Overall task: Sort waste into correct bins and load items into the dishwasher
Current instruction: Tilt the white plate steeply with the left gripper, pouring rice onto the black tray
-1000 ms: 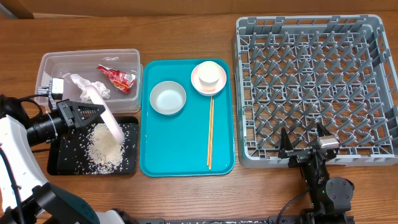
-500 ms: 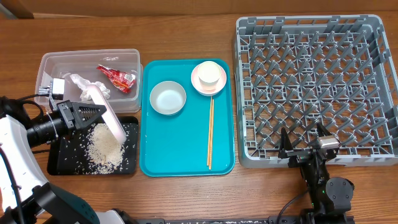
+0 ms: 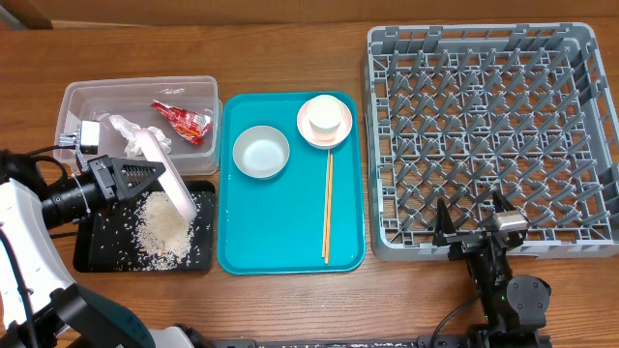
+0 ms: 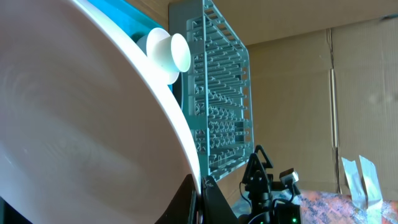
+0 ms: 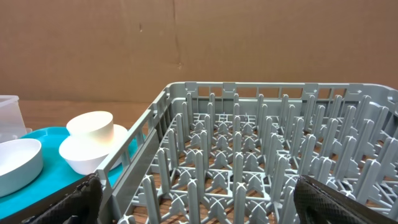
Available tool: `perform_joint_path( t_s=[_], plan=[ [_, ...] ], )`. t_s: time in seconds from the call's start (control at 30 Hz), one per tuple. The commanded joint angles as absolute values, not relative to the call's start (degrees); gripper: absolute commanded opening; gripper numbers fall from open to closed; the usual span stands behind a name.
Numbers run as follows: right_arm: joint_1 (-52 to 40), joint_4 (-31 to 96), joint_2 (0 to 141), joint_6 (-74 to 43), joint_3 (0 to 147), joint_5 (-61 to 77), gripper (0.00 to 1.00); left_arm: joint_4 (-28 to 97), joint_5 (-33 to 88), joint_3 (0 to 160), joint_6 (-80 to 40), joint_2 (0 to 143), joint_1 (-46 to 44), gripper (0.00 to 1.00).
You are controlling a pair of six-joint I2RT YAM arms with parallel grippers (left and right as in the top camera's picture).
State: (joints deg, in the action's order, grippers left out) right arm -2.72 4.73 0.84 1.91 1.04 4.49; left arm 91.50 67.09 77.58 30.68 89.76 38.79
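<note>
Left of the teal tray (image 3: 280,232), on its near side, the left end effector (image 3: 145,175) held the pale pink plate (image 3: 164,179) by its rim. The fingers were pinched narrow on the edge, and the plate was tipped steeply over the black tray (image 3: 92,253). A heap of rice (image 3: 162,227) lay below the plate's lower edge, with loose grains scattered across the black floor.

The step looked like tipping the rice out, and it seemed close to done. The side of the plate facing the wrist camera looked bare of grains. To do it well, I'd have kept the lower rim inside the black tray's walls, so that nothing bounced onto the surface or across into the teal tray. I'd also have kept the pinch firm, since a smooth plate held by one edge could swing or slip. The plate would then have needed carrying right, over the teal tray, to the rack.

Well to the right of the teal tray, at the near edge of the grey rack (image 3: 484,126), the right end effector (image 3: 472,224) stood spread wide, holding and touching nothing.

On the teal tray itself lay the chopsticks (image 3: 327,203). Farther back on it sat the bowl (image 3: 261,152) and the cup (image 3: 324,112) on its saucer (image 3: 308,131).

Left of the tray's far end, the clear tub (image 3: 77,101) held the tissue (image 3: 131,130) and the red wrapper (image 3: 181,118).
</note>
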Motion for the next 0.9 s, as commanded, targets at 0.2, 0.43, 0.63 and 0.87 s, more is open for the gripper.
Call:
perform_joint_path(
  t_s=[0.2,0.43,0.63,0.87],
  plan=[
    [-2.5,4.4,0.2,1.7,0.4,4.6,1.0,91.0,68.0,77.6,32.4,88.4,39.4,0.04],
    [-2.5,4.4,0.2,1.7,0.4,4.6,1.0,92.1,68.0,77.6,32.2,88.5,39.4,0.04],
    [-2.5,4.4,0.2,1.7,0.4,4.6,1.0,96.9,69.8,77.6,36.2,88.3,39.4,0.04],
    [-2.5,4.4,0.2,1.7,0.4,4.6,0.99,94.0,71.6,77.6,34.3,88.7,39.4,0.04]
  ],
)
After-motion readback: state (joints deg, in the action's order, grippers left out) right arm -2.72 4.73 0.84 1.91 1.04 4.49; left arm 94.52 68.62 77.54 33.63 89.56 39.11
